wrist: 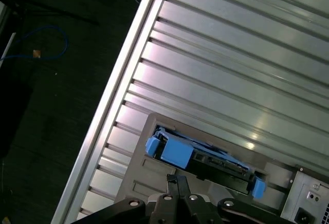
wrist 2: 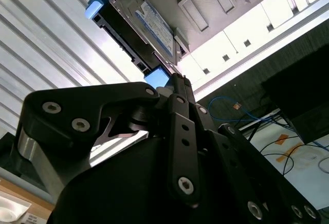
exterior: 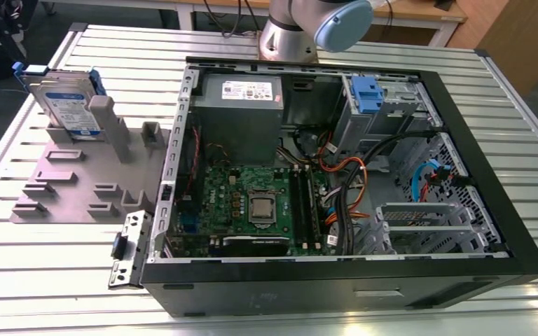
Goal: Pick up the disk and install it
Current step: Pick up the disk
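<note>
The disk [exterior: 64, 105] stands on edge in a slot of a grey fixture [exterior: 82, 189] at the exterior view's left. It is a silver drive with a white-and-blue label in a blue bracket. In the first wrist view the disk [wrist: 177, 153] is seen edge-on, with my gripper [wrist: 177, 180] hanging just short of it and apart from it. Its fingers meet at a point, shut with nothing between them. In the second wrist view the gripper [wrist 2: 174, 76] points at the near blue end of the disk [wrist 2: 141, 26].
An open black computer case [exterior: 493, 266] lies right of the fixture, with a motherboard, a grey power supply [exterior: 241, 105] and a blue clip [exterior: 367, 94] in the drive bay. The arm's base [exterior: 293, 35] stands behind it. The slatted table's edge [wrist: 115, 95] is close to the fixture.
</note>
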### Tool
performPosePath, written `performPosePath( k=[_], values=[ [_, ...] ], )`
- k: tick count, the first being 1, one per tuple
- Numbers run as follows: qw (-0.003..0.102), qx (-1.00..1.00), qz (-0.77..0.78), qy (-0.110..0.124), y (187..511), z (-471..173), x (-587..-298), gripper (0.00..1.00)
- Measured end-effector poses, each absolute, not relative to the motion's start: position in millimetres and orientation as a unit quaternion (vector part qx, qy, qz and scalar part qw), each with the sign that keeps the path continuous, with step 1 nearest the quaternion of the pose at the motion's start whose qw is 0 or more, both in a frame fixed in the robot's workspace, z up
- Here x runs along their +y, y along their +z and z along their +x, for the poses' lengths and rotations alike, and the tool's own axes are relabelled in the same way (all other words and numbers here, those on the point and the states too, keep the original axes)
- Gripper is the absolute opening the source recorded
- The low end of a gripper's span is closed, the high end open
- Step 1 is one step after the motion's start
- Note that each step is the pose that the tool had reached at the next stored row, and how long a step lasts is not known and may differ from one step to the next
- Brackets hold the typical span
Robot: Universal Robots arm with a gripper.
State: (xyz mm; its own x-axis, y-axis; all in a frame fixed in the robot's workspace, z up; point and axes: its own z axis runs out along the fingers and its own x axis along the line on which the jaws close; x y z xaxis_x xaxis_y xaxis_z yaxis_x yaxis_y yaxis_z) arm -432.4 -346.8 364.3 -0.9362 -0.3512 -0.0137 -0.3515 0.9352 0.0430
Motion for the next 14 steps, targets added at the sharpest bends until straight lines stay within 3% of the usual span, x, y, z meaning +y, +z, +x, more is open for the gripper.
performPosePath(
  k=[14],
  values=[
    [0.002,0.977,-0.211,0.022,364.3,-432.4,-346.8,0.11]
  ],
)
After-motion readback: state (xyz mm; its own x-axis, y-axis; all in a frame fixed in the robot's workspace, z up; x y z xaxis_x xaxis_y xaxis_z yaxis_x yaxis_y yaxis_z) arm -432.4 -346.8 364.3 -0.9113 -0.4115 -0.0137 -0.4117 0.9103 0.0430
